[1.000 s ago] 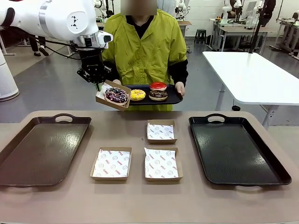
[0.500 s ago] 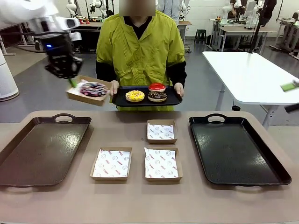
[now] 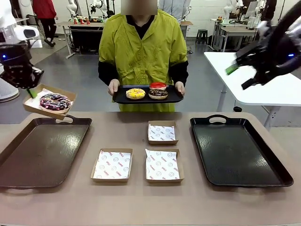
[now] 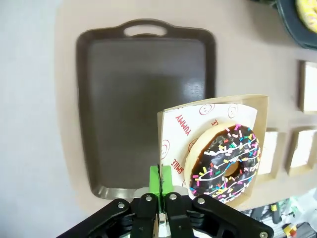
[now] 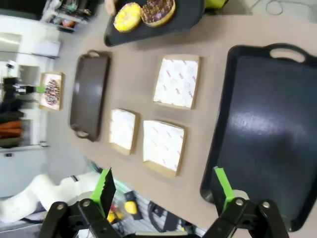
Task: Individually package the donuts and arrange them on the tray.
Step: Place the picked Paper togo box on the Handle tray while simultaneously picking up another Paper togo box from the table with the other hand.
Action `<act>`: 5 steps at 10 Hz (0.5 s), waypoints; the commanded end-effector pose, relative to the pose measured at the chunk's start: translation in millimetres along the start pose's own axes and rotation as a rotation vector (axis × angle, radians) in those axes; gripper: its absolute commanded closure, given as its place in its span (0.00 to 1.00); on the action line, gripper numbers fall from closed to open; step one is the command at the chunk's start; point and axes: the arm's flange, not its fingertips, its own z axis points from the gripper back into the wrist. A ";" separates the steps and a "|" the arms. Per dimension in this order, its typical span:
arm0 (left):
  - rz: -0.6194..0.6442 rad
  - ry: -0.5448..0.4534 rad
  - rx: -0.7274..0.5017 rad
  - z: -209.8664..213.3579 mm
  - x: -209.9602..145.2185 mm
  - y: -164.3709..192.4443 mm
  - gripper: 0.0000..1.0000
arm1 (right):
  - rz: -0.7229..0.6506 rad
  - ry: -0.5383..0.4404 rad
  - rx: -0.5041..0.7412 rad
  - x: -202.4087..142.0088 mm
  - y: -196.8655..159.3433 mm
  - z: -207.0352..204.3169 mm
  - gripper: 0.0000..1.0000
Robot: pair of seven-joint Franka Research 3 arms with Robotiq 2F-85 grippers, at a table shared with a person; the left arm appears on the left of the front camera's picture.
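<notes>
Donut, boxed, left gripper pinching box (rim)

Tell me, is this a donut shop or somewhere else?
Probably a robot lab, not a shop. A robot's left gripper holds a donut in a box, and farther off stand a white table and cluttered workbenches.

We've got a tan table with three empty cardboard boxes lined with printed white paper around its middle. The far box sits closer to the far edge. The left box and right box sit side by side toward the near edge, none of them touching. A person in a yellow-green jacket stands at the far edge. Off right there's a white table, with a dark stool further back.
</notes>
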 end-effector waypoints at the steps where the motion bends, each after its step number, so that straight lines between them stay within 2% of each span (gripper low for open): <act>1: -0.005 0.000 0.034 -24.2 12.5 11.9 0.99 | 0.008 0.046 -0.129 8.1 13.5 -40.0 0.00; 4: -0.023 0.049 0.012 -55.2 34.1 29.0 0.99 | 0.067 0.067 -0.209 -4.4 39.7 -87.2 0.00; 5: -0.016 0.058 0.004 -59.2 39.4 31.8 0.99 | 0.071 0.069 -0.188 -8.0 44.0 -93.5 0.00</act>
